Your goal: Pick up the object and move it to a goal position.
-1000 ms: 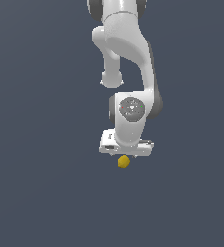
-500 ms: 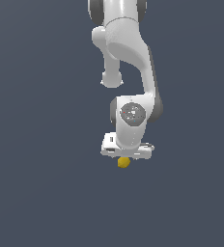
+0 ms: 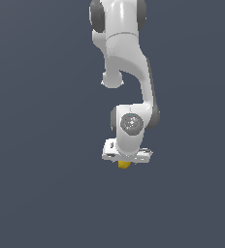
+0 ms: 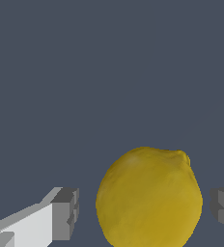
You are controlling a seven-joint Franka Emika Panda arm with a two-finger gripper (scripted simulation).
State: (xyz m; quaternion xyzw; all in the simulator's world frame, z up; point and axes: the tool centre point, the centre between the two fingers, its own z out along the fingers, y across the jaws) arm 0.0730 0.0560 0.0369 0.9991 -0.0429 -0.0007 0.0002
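- The white arm [image 3: 126,63] reaches down with its gripper [image 3: 125,162] pointing downward over a plain dark grey surface [image 3: 41,193].
- In the wrist view, the gripper [image 4: 143,210] stands wide open: its two fingertips [image 4: 65,212] sit well apart, each with a visible gap to the object.
- The mustard-yellow, slightly lumpy object [image 4: 150,200] lies between the jaws, touching neither pad, nearer the pad at the picture's edge than the other.
- In the exterior view, the object [image 3: 124,164] shows only as a small yellow patch just beneath the gripper body, partly hidden by it.
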